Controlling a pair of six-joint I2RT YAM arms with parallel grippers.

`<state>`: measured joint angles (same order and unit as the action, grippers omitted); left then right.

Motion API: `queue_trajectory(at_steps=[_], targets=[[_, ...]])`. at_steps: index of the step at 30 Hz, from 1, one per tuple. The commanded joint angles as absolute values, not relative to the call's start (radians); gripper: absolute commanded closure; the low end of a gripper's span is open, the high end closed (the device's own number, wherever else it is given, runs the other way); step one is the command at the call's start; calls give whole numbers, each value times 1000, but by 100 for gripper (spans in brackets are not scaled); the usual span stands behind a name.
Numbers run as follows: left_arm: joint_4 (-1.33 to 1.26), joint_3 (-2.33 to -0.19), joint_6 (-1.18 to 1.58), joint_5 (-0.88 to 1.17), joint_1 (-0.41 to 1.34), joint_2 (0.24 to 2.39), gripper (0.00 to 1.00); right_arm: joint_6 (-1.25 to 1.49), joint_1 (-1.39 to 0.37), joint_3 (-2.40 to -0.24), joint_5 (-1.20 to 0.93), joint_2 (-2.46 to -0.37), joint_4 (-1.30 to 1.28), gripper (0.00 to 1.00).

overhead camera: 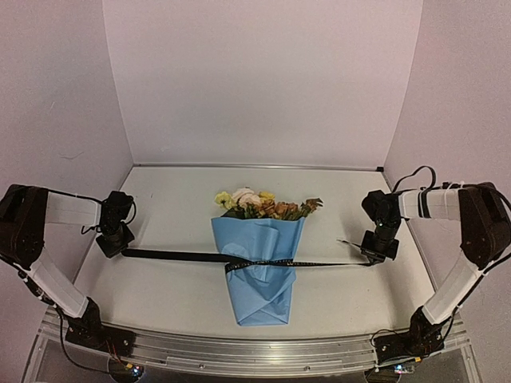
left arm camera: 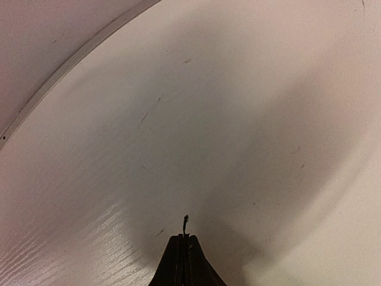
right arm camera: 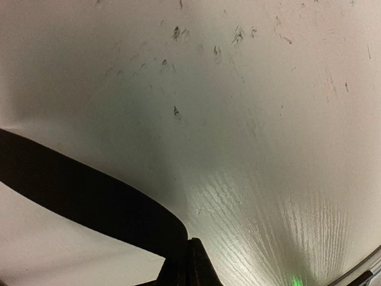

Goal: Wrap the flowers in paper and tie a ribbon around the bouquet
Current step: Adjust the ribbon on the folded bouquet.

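Note:
The bouquet lies in the middle of the table. Its flowers (overhead camera: 259, 203), yellow, cream and rust, point to the back out of a light blue paper (overhead camera: 259, 275) cone. A black ribbon (overhead camera: 176, 256) is stretched left to right across the cone and crosses itself at the cone's middle. My left gripper (overhead camera: 120, 249) is shut on the ribbon's left end, and a frayed tip (left arm camera: 186, 223) pokes out past the closed left gripper (left arm camera: 185, 237). My right gripper (overhead camera: 375, 255) is shut on the right end. In the right wrist view the ribbon (right arm camera: 89, 190) runs off to the left from the right gripper (right arm camera: 190, 241).
White walls close in the table on three sides, with a pale strip (left arm camera: 59, 65) where the table meets the wall. A metal rail (overhead camera: 255, 351) carrying both arm bases runs along the near edge. Scuff marks (right arm camera: 175, 33) dot the tabletop under the right wrist.

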<state>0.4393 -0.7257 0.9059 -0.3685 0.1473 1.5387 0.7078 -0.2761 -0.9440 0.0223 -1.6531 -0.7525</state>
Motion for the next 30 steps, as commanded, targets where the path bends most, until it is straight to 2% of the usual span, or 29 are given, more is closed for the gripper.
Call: queue_trajectory(at_steps=[1,9,13,19,23,24,25,26,29,30], targets=[[405,-752,872,-355,72,1539,100,713,-245,-943,67,-1617,-747,100],[392,-780,829,-324,-28,1549,100,717,-122,-894,24,-1585,-747,100],[371,-774,816,-286,-55,1553,100,716,-120,-870,-32,-1556,-733,100],[308,-727,847,-126,-54,1514,100,738,-186,-848,-112,-1544,-689,100],[298,-708,852,-87,-50,1480,99,719,-196,-854,-147,-1544,-690,89],[299,-708,844,-86,-47,1467,96,711,-199,-859,-154,-1542,-692,85],[300,-707,834,-88,-38,1453,87,698,-202,-863,-159,-1538,-701,78],[302,-703,822,-92,-33,1430,73,685,-204,-868,-164,-1533,-710,73],[299,-695,780,-86,-14,1348,45,650,-208,-884,-174,-1515,-734,57],[301,-698,761,-85,-8,1321,38,636,-209,-887,-180,-1507,-739,53]])
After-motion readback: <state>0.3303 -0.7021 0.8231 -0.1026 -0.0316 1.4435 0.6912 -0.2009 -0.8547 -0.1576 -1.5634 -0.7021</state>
